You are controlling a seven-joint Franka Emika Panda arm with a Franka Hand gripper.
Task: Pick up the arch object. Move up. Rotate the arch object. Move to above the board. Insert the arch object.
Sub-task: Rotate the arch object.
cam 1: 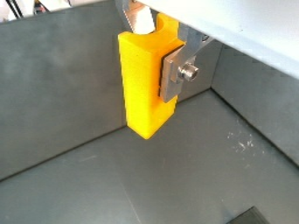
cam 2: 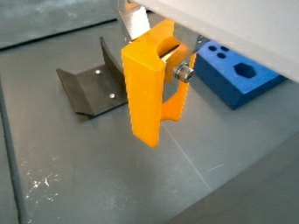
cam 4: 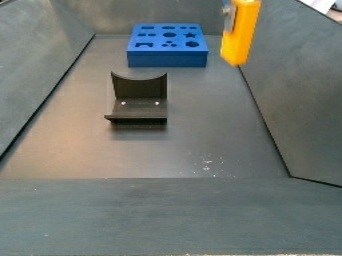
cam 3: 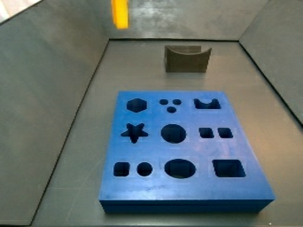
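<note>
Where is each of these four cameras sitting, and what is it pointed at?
Wrist view: rides by the gripper, looking down the held arch object to the floor.
Wrist view: same mount, catching the gripper, fixture and board.
Side view: high behind the board, facing the fixture; no arm visible.
Side view: opposite end, fixture nearest.
Shared: arch object.

Arch object held off the floor, board and fixture resting on it

The gripper (cam 2: 176, 59) clamps the arch object (cam 2: 152, 87) between its fingers (cam 1: 179, 70), clear of the floor (cam 4: 201, 140). In a side view the board (cam 3: 178, 151) lies flat in front, the fixture (cam 3: 186, 58) stands behind it, apart, and the arch object (cam 3: 120, 11) hangs farther back, to the fixture's left
</note>
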